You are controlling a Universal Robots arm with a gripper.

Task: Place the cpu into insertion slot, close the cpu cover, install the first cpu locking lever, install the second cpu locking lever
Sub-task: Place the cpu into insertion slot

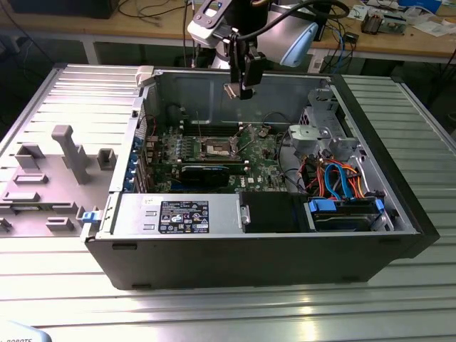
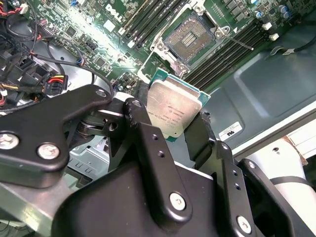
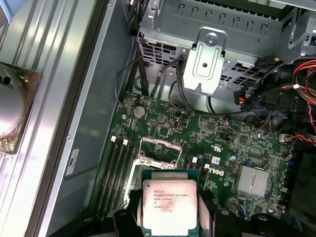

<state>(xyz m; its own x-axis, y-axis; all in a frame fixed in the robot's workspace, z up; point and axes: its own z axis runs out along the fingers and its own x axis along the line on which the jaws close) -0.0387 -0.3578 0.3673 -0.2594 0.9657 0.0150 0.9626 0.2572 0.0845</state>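
Second wrist view: your gripper (image 2: 170, 118) pinches the cpu (image 2: 175, 111) by two opposite edges. Judge it light, stiff, slick, fragile underneath; edges are the right hold. In the exterior view's upper centre it hangs above the insertion slot (image 1: 217, 148), clearly apart. The open computer case (image 1: 249, 258) lies on a ribbed metal table (image 1: 214, 313), a workbench (image 1: 399, 44) behind.

Light comes from above. In the exterior view the ribbed metal worktop (image 1: 285, 303) shines in pale streaks, but the inside of the computer case (image 1: 249, 258) is shady. In the second wrist view white glare washes out part of the green circuit board (image 2: 89, 22) — the black fingers (image 2: 153, 158) look dark. In the first wrist view the cpu (image 3: 169, 207) glows softly
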